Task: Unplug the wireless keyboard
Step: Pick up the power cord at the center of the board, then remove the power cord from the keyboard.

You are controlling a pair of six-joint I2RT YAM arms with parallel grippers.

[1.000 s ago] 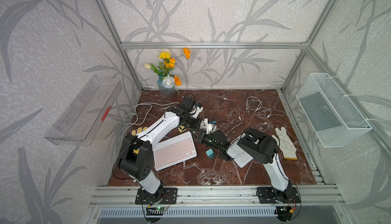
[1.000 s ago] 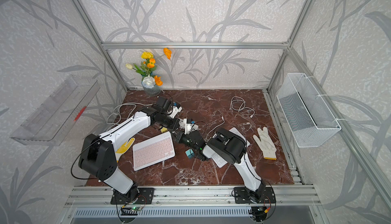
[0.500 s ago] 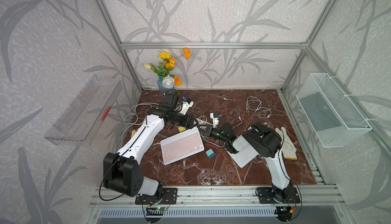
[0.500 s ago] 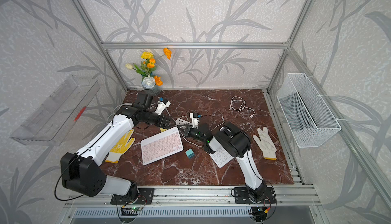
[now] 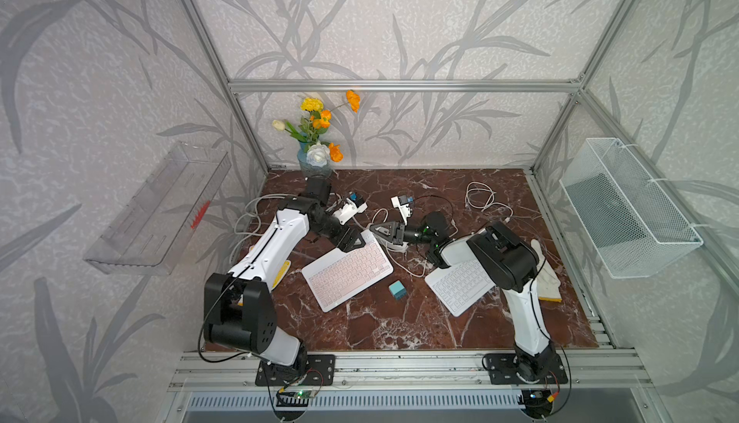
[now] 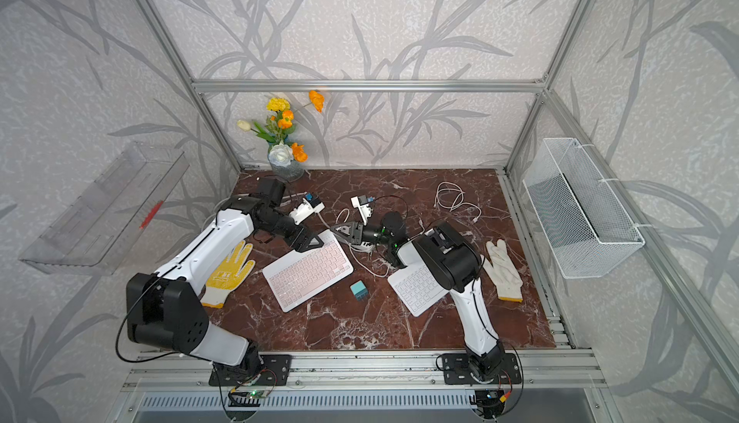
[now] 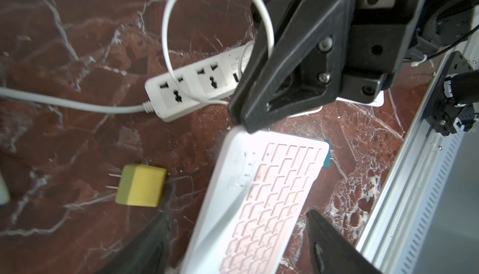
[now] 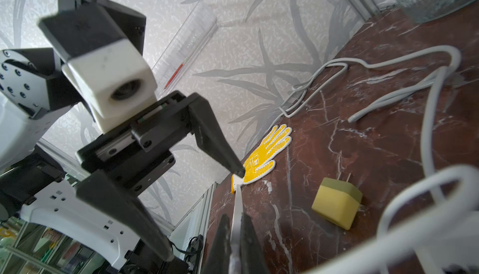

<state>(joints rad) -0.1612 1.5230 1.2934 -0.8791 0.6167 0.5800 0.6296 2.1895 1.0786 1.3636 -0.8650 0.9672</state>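
- The left gripper [image 5: 354,241]: jaws open astride the pink keyboard [image 5: 347,277], closing in to grip it.
- The right gripper [image 5: 375,228]: jaws shut on the corner of the pink keyboard, holding it.

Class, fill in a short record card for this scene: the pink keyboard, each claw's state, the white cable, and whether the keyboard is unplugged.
Pink keyboard: held up off the table, between the two arms
Left claw: open, at its far corner
Right claw: shut, pinching the keyboard at that corner, near the white cable
Unplugged: cannot tell; joint hidden by the claws
Also present: white keyboard, power strip
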